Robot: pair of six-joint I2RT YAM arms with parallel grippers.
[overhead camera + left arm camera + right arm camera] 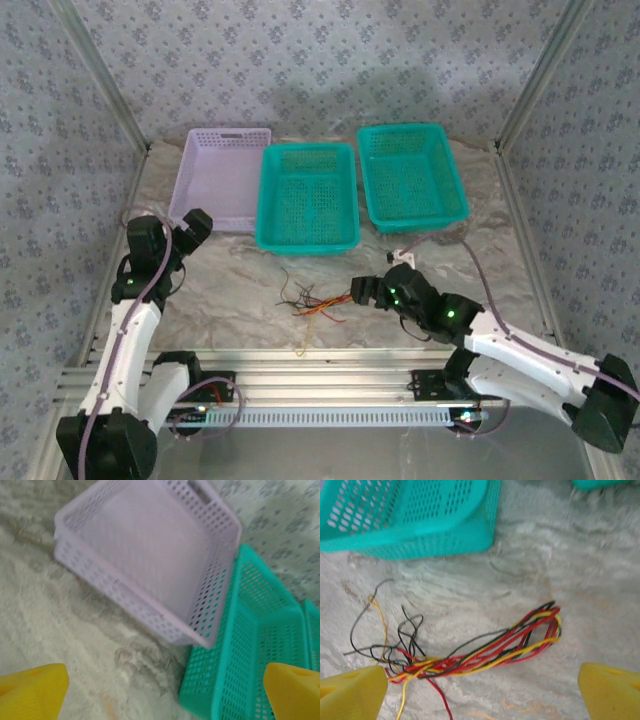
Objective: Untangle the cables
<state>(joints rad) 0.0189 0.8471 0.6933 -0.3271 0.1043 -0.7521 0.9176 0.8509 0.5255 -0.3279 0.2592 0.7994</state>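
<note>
cables (pixel 315 300): tangled bunch, surface middle toward near edge
right hand (pixel 482 692): jaws wide apart, empty, just beside cables
left hand (pixel 170 232): jaws wide apart, empty, by lilac basket (pixel 215 175)

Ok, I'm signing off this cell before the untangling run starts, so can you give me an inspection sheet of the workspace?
Surface: marbled grey table.
Job's things: thin cables, red, yellow and black, tangled in one bunch on the table, before the middle teal basket.
Clutter: lilac basket and second teal basket at the back; all three baskets look empty.
Grippers: left gripper open, facing the lilac basket; right gripper open, aimed at the bunch, holding nothing.
Cables: arm cables run along both arms.
Surroundings: patterned walls, metal frame.
</note>
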